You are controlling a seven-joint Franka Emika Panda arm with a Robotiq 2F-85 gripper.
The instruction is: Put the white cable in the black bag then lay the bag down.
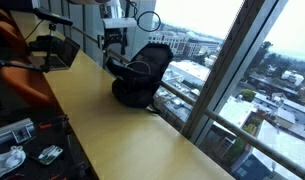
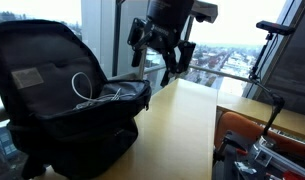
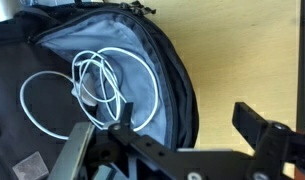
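The long wooden table (image 1: 122, 120) runs alongside the window wall. On it the black bag (image 1: 142, 80) is the biggest item, sitting toward the 12 o'clock end of the tabletop, with an orange chair (image 1: 17, 65) off at about 9 o'clock. The bag looks propped up on its base rather than lying flat, with its main compartment gaping open.

Above the bag, at roughly 11 o'clock from it, hangs the gripper (image 1: 117, 45). Its jaws are spread wide and nothing is between them, so it has let go. It is clear of the fabric, not touching.

The white cable (image 3: 87, 85) lies in loose loops on the grey lining inside the open compartment, at about 10 o'clock in the wrist view, with one loop sticking up above the bag's rim.

So, by my reading, the first half of the task is done, since the cable is in the bag. The second half is not yet done: the bag has yet to be tipped over and laid down.

The wrist view looks straight into the compartment and shows the coils and lining plainly. The close exterior view shows the cable (image 2: 97, 92) from the side, resting just behind the lowered front flap, with the gripper (image 2: 157, 50) at 1 o'clock of the opening. The far exterior view shows the bag's stance on the table and a bit of the cable
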